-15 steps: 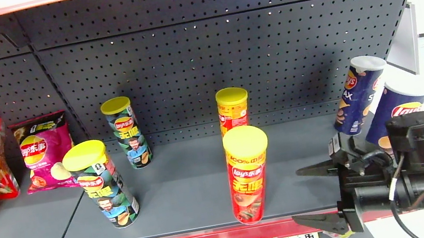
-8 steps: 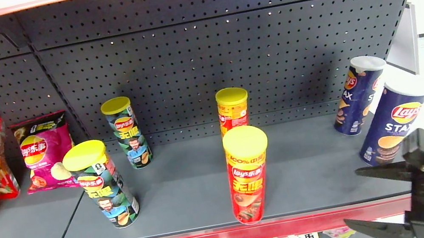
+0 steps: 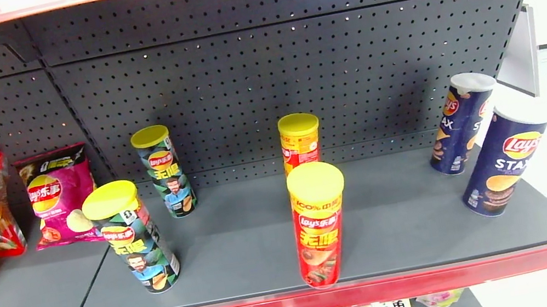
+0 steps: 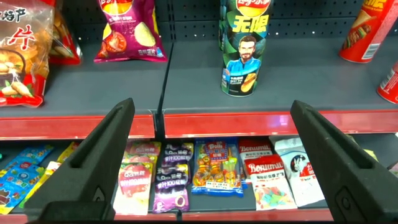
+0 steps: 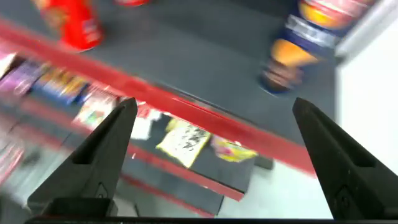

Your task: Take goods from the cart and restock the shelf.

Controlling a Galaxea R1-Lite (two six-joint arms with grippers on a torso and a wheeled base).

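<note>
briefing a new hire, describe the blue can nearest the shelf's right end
On the dark grey shelf with the red front lip, go to its right end, where two blue cans with white lids stand. It is the front blue can, nearer the lip and the end than the rear blue can by the pegboard.

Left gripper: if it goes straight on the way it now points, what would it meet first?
Probably the shelf's red front edge, centred between the fingertips of the open left gripper; the green-black chip can stands behind it. Depth is unclear.
</note>
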